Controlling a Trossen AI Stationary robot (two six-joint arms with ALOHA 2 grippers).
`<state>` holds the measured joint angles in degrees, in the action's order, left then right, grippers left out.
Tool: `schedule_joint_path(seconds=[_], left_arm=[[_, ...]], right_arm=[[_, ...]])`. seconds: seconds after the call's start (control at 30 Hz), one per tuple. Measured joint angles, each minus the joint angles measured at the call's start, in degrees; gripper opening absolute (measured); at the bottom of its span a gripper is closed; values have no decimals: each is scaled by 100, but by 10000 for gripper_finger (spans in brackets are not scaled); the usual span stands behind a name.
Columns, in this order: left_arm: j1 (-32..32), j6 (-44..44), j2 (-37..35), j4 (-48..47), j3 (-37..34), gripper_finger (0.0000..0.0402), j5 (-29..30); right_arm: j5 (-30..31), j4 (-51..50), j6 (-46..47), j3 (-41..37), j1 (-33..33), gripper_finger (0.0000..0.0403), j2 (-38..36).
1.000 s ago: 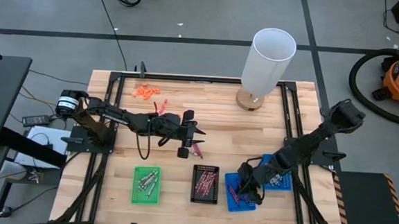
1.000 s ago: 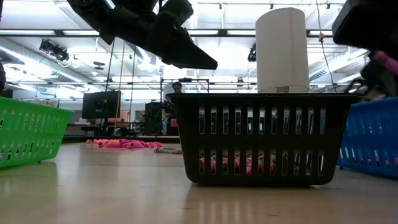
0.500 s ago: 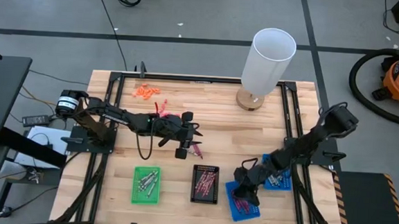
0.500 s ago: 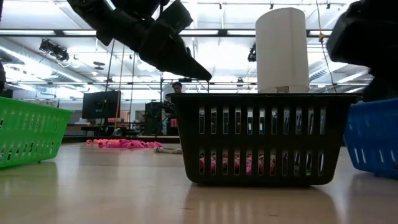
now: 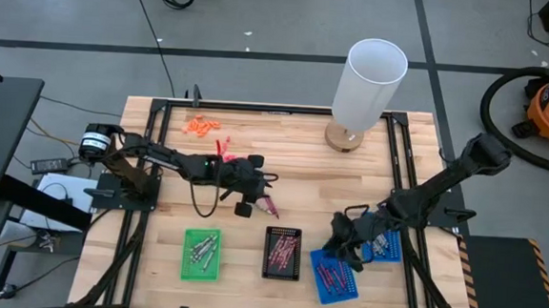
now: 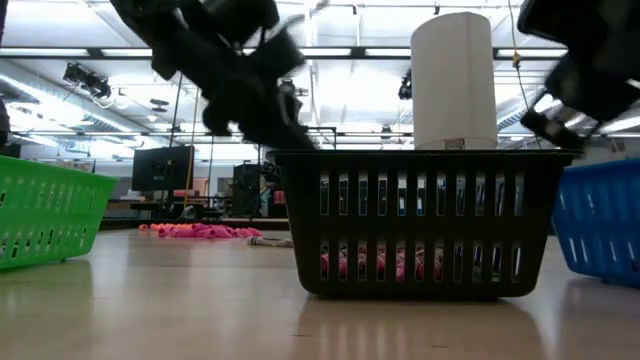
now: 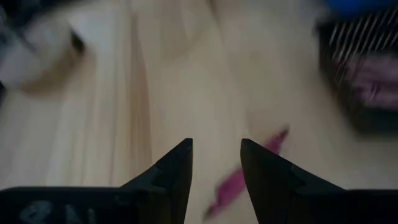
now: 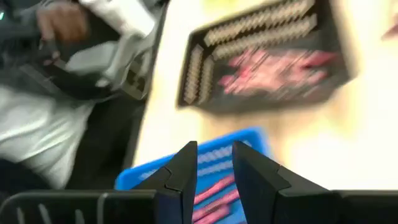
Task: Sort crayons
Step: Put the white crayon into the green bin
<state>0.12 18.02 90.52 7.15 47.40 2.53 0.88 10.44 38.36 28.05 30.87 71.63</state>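
1. The right claw [image 5: 344,242] has lifted back from the blue slotted plastic tray [image 5: 332,273], where a second ago it hung low over it; its fingers stand parted and empty, so a drop there looks finished.
2. Pinkish-red crayons [image 8: 214,196] lie in that blue tray, more in the black slotted plastic tray [image 5: 282,253], grey ones in the green slotted plastic tray [image 5: 202,254].
3. The left claw [image 5: 257,198] has edged toward the dark maroon crayon [image 7: 244,171] lying loose on the wooden counter [image 5: 311,175]; it is partly open, holding nothing, pointed down just beside that crayon.
4. Loose crayons remain, so sorting is unfinished.
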Motion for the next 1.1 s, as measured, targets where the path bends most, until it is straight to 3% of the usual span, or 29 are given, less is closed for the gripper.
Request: schedule_joint_path(seconds=[0.17,0.4,0.87,1.1], left_arm=[[127,-167,217,-556,-4,146,-509],[57,-345,446,-663,7,146,-839],[122,-442,1109,-882,20,141,-1218],[164,-417,1169,-1017,35,87,-1168]], right_arm=[[1040,-527,-453,0,0,109,-600],[1591,-640,-946,0,0,109,-857],[1643,-581,-1006,-4,-4,109,-798],[1645,-579,-1007,-4,-39,109,-797]])
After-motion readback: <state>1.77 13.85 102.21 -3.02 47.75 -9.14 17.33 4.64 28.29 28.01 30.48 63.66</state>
